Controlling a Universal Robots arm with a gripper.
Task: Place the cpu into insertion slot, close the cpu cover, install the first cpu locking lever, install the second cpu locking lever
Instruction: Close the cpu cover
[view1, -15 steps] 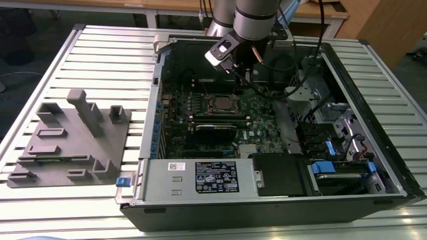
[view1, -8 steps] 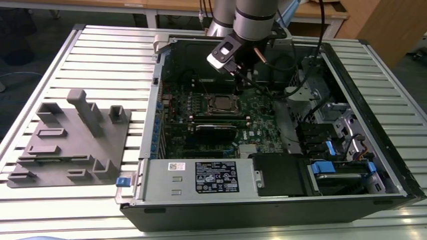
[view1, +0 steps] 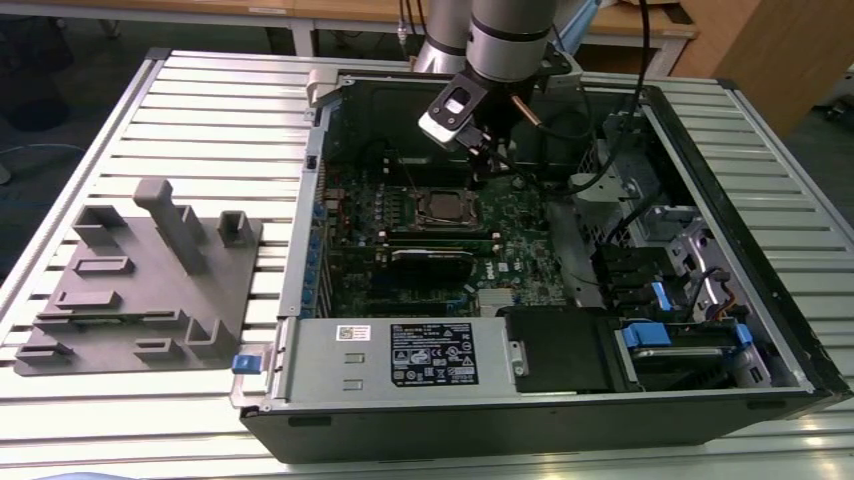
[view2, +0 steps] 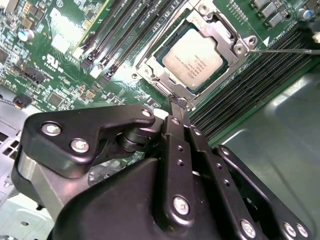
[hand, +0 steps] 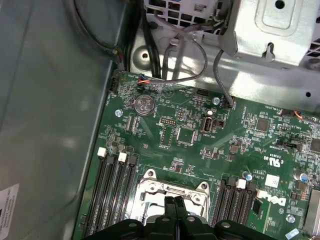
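Observation:
The cpu (view2: 192, 57), a silver-grey square chip, lies in the insertion slot (view1: 446, 208) on the green motherboard (view1: 514, 225). The cpu cover (view2: 223, 31), a silver frame, lies flat over the chip's edges; it is also seen in the first wrist view (hand: 172, 187). A thin locking lever (view2: 285, 50) sticks out sideways from one socket corner. My gripper (view2: 176, 104) is shut, its tips down at the socket's edge (hand: 175, 201). In the exterior view the gripper (view1: 489, 172) hangs just behind the socket, to its right.
Black memory slots (view2: 125, 37) flank the socket on both sides. The open case's walls (view1: 747, 200) ring the board, with cables (hand: 175, 55) and a drive cage (view1: 667, 240) near. A power supply (view1: 400, 355) fills the front. A grey fixture (view1: 134, 280) lies on the exterior view's left.

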